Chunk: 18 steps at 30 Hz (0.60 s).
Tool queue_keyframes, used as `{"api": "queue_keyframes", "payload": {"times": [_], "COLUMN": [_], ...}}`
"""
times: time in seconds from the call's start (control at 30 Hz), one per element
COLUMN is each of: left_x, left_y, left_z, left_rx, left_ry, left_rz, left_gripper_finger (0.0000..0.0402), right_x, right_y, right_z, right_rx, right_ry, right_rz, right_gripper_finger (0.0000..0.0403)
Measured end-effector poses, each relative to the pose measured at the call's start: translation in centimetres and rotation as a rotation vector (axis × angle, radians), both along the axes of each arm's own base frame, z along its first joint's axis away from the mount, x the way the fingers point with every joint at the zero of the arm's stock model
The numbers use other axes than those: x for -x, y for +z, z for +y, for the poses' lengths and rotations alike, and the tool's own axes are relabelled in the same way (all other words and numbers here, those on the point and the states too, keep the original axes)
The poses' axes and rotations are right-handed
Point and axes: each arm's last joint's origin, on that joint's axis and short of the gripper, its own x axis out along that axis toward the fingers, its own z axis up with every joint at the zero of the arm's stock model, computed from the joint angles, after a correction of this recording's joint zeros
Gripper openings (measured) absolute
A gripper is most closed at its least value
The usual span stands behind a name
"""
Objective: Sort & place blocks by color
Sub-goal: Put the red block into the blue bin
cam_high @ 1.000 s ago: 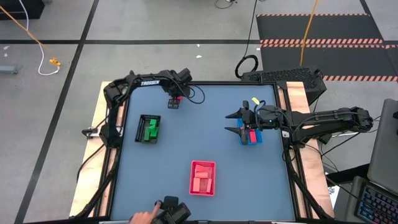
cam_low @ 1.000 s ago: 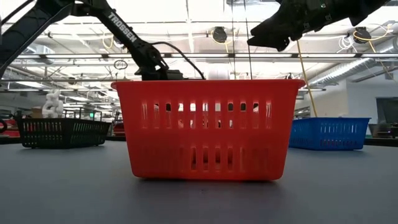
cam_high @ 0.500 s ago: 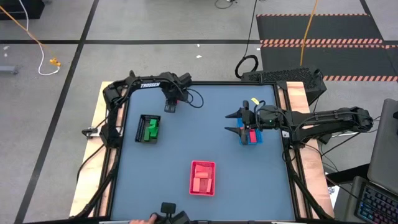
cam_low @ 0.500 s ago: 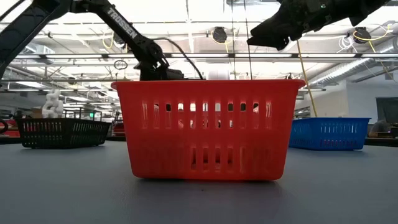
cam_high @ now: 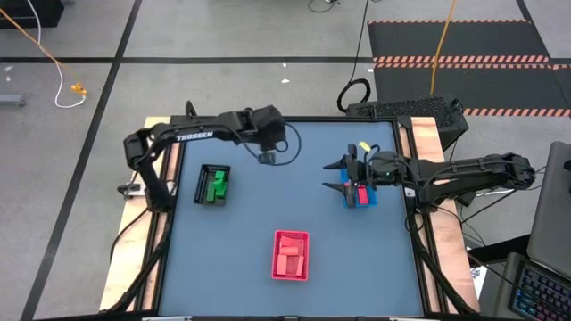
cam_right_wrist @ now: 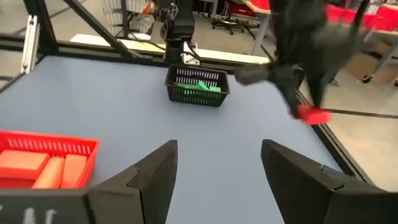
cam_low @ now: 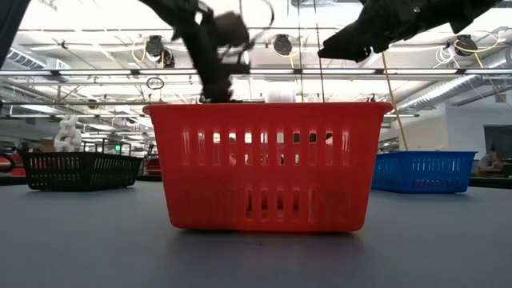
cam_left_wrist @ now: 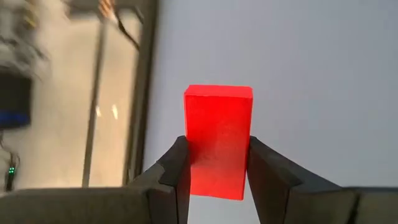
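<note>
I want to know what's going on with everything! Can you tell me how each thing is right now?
Left end effector: shut on the red block, above the far part of the table.
Red block: gripped, off the table.
Right end effector: open, over the blue tray.
Blue tray: holds a magenta-red block.
Black tray: holds green blocks.
Red tray: holds salmon-orange blocks.

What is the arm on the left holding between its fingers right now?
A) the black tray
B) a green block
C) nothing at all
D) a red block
D: the left wrist view shows the left gripper shut on a red block, carried above the table, away from the black tray.
</note>
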Motion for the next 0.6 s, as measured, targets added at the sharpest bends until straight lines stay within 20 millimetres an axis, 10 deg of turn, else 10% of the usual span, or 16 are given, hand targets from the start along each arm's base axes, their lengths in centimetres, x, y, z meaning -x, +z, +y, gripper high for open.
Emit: {"api": "queue_keyframes", "payload": {"times": [0.23, 0.6], "left_x": [-3.3, -5.0], "left_y": [3.4, 3.2], "left_z": [-5.4, -15.1], "left_rx": [-0.266, -0.746], "left_ry": [0.064, 0.046], "left_rz": [-0.287, -0.137], "left_gripper_finger": [0.0118, 0.0118], "right_x": [0.0, -0.1], "right_y": [0.0, 1.0], "right_z": [-0.3, -1.0], "right_rx": [-0.196, -0.293], "right_ry": [-0.163, -0.301], "right_rz": [-0.034, -0.177], "right_gripper_finger": [0.0226, 0.0226]}}
